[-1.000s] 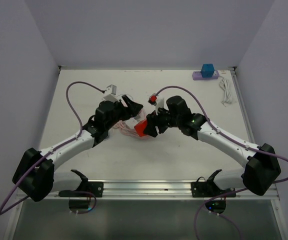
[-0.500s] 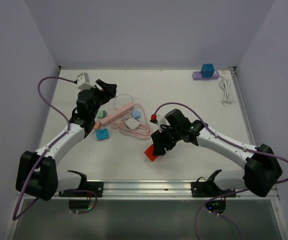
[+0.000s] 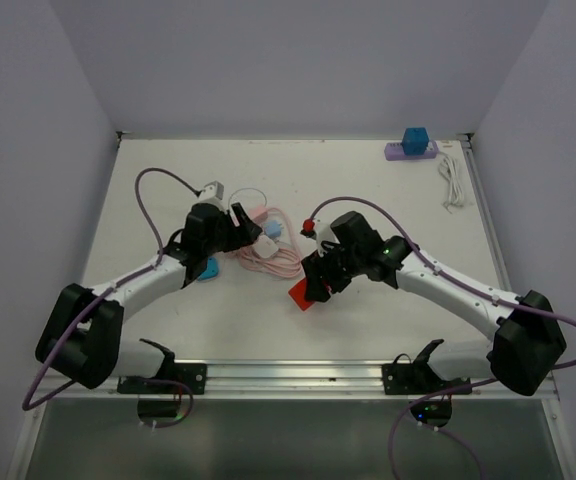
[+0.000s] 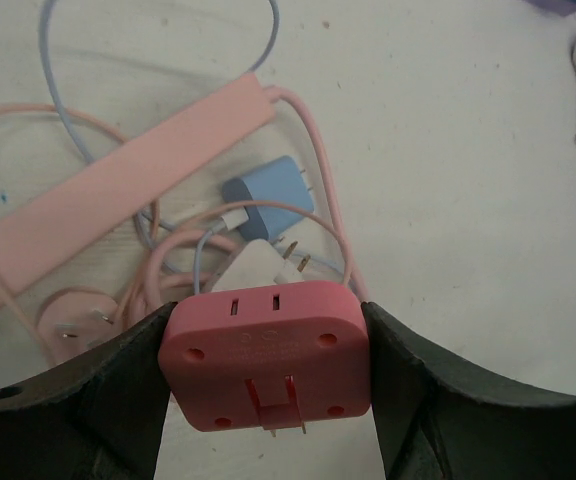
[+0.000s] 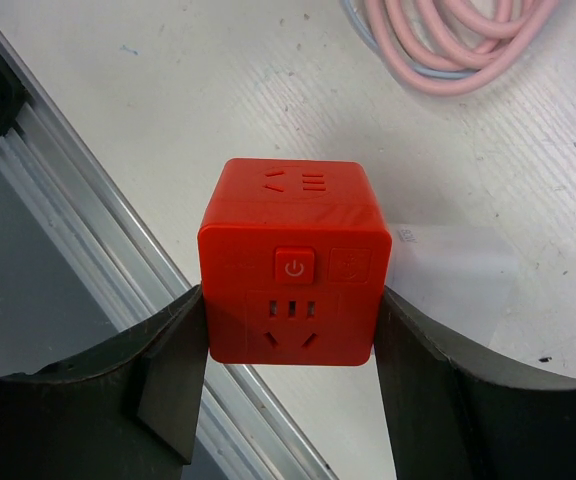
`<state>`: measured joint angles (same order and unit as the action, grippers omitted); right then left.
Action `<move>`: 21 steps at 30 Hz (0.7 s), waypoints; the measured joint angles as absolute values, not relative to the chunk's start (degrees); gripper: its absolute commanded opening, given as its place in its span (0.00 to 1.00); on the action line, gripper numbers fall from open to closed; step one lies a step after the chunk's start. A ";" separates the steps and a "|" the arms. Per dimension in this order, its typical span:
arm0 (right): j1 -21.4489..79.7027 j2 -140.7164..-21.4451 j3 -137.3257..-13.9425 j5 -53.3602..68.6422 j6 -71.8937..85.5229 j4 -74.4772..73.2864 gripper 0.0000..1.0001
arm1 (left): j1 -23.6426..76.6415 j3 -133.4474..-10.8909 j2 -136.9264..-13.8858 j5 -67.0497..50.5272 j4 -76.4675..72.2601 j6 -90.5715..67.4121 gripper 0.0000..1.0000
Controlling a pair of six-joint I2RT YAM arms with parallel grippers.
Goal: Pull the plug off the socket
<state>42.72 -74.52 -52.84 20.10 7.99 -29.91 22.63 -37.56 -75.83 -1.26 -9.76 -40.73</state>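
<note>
My left gripper (image 4: pixel 266 372) is shut on a pink plug (image 4: pixel 266 350), a flat rounded block with two metal prongs, held above the cable pile. The red cube socket (image 5: pixel 293 285) has a power button and outlet holes on its face. It sits between the fingers of my right gripper (image 5: pixel 293 345), which is shut on it. Plug and socket are apart. In the top view the left gripper (image 3: pixel 250 228) is left of centre. The right gripper (image 3: pixel 313 285) holds the red socket (image 3: pixel 302 296) near the middle, toward the front.
Under the left gripper lie a pink power strip (image 4: pixel 118 195), a blue charger (image 4: pixel 266 185), a white charger (image 4: pixel 253 268) and coiled pink cable (image 3: pixel 273 258). A teal plug (image 3: pixel 206 268) lies by the left arm. A purple strip (image 3: pixel 411 150) and white cord (image 3: pixel 452 182) sit back right. The metal rail (image 5: pixel 78 210) runs along the front.
A second ago both grippers met at the centre. The right one drew the red socket toward the front. The left arm swung back left, then returned over the cable pile.
</note>
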 measured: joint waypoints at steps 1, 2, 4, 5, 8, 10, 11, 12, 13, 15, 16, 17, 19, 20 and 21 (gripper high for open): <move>42.72 -74.52 -52.86 19.97 8.08 -29.91 0.00 | 23.79 -37.56 -76.75 -1.26 -9.34 -40.66 0.72; 42.72 -74.54 -52.93 19.86 8.12 -29.93 0.00 | 24.69 -37.56 -78.00 -1.28 -9.19 -40.66 0.72; 42.70 -74.63 -53.28 19.38 8.29 -29.91 0.00 | 25.58 -37.60 -80.77 -1.02 -9.08 -40.66 0.72; 42.70 -74.63 -53.45 19.00 8.34 -29.91 0.00 | 25.69 -37.60 -82.46 -0.73 -8.91 -40.66 0.72; 42.70 -74.61 -53.80 18.52 8.54 -29.78 0.00 | 25.69 -39.40 -87.83 0.34 -8.93 -40.66 0.73; 42.70 -74.61 -53.82 18.28 8.58 -29.74 0.00 | 25.85 -42.68 -91.31 1.61 -8.49 -40.05 0.74; 42.70 -74.61 -53.80 17.91 8.62 -29.78 0.00 | 25.82 -44.25 -93.27 2.15 -8.45 -39.77 0.76; 42.70 -74.61 -53.80 17.47 8.64 -29.78 0.00 | 25.82 -45.58 -94.80 2.52 -8.38 -39.48 0.77; 42.70 -74.61 -53.80 17.28 8.73 -29.76 0.00 | 25.85 -47.40 -96.57 2.87 -7.99 -39.18 0.78; 42.72 -74.61 -53.82 16.91 8.82 -29.78 0.00 | 25.89 -50.96 -99.46 3.64 -7.25 -38.22 0.81; 42.72 -74.61 -53.82 16.60 8.91 -29.78 0.00 | 25.85 -53.17 -100.97 3.95 -6.33 -37.76 0.82; 42.70 -74.61 -53.82 16.14 8.95 -29.78 0.00 | 25.80 -55.31 -102.56 4.38 -5.80 -37.21 0.82; 42.70 -74.61 -53.91 15.70 8.97 -29.87 0.00 | 25.50 -58.98 -105.12 4.71 -4.56 -36.18 0.87; 42.70 -74.61 -54.11 15.42 8.99 -30.00 0.00 | 25.30 -60.20 -105.91 4.71 -4.23 -35.88 0.90; 42.70 -74.61 -54.39 15.07 8.99 -30.11 0.00 | 25.10 -61.12 -106.28 4.71 -3.84 -35.40 0.96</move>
<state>42.70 -74.61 -54.39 15.07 8.99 -30.11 25.10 -61.12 -106.28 4.71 -3.84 -35.40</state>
